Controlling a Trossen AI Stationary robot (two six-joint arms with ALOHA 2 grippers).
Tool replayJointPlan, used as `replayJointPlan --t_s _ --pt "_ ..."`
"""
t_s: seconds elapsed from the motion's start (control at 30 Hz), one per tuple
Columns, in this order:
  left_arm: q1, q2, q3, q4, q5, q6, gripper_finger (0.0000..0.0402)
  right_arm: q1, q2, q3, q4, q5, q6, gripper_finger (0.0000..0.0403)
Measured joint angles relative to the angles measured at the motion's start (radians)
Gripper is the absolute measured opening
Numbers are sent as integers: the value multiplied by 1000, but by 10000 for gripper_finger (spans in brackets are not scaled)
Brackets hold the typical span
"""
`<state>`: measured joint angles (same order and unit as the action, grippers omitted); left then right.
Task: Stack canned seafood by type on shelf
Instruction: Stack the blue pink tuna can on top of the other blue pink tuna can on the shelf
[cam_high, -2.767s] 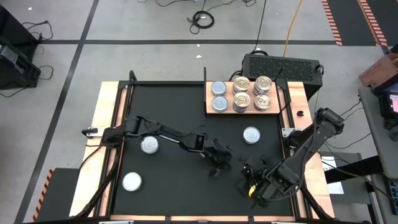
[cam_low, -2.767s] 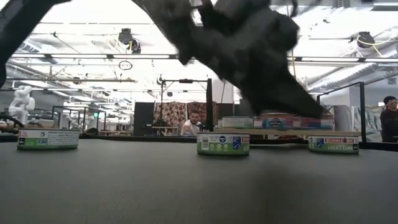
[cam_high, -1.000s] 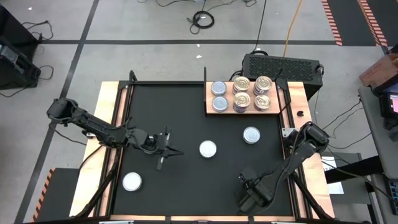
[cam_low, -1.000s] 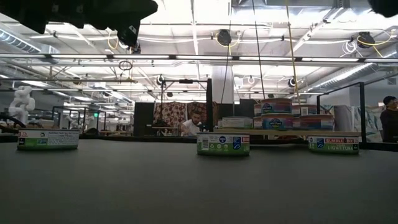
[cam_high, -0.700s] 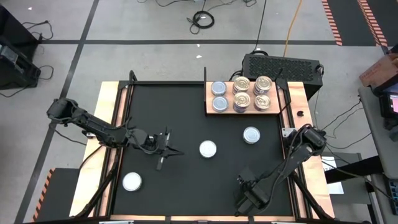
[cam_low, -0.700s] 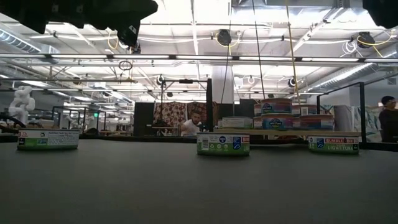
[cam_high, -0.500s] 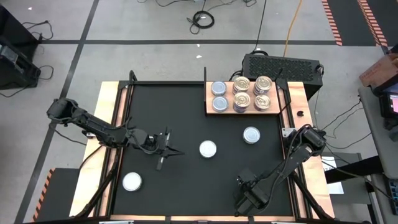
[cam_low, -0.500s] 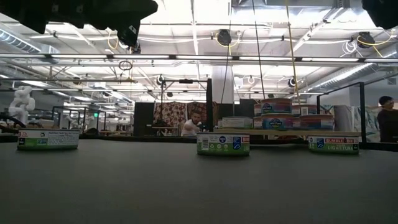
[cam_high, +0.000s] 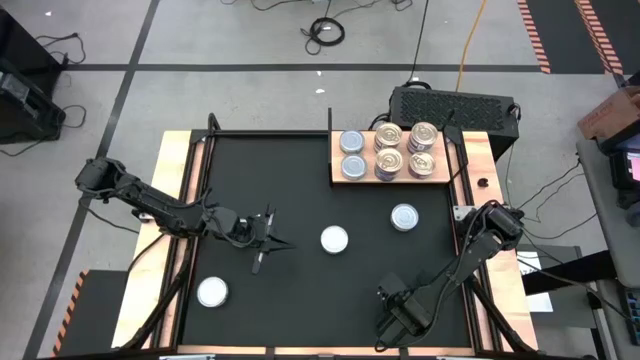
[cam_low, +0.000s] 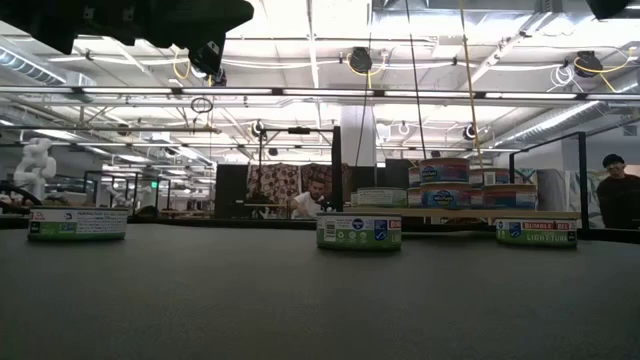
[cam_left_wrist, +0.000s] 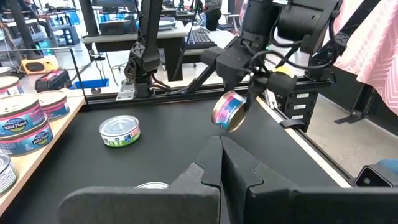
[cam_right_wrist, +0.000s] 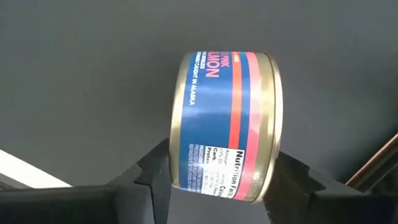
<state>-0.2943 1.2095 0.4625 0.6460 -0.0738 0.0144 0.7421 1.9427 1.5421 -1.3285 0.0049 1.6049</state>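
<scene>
Now the right gripper (cam_right_wrist: 221, 186) clamps a blue-and-pink salmon tin (cam_right_wrist: 227, 124) on edge between its fingers, above the mat's near right part. A second ago that gripper stood wider. The left gripper (cam_high: 268, 243), clenched empty, hovers mid-left. Only the left wrist view shows the tin (cam_left_wrist: 227, 111) hanging tilted; from above the arm hides it.

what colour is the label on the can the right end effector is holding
Blue with a pink-red band and gold rims on the can; the right wrist view shows it best.
</scene>
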Motion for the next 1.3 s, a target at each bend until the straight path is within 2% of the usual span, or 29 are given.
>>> replayJointPlan --t_s 0.17,0.3,0.43,0.57,0.97,1.2,1.3 --pt "0 0 0 0 0 1 1 -10 0 88 -114 94 -57 194" --pt "0 0 0 -1 0 1 1 -31 0 162 -246 230 -79 198" --pt "0 0 0 -1 0 1 1 -80 -15 167 -236 356 -167 188" --pt "-1 0 1 -5 0 2 1 -160 -17 167 -242 398 -280 186" --pt "0 0 1 -33 2 20 1 -426 -24 166 -243 700 -590 189" --pt "0 0 1 -38 2 25 1 -521 -101 165 -243 804 -673 189" --pt "0 0 1 -48 2 25 1 -545 -161 165 -244 814 -686 189"
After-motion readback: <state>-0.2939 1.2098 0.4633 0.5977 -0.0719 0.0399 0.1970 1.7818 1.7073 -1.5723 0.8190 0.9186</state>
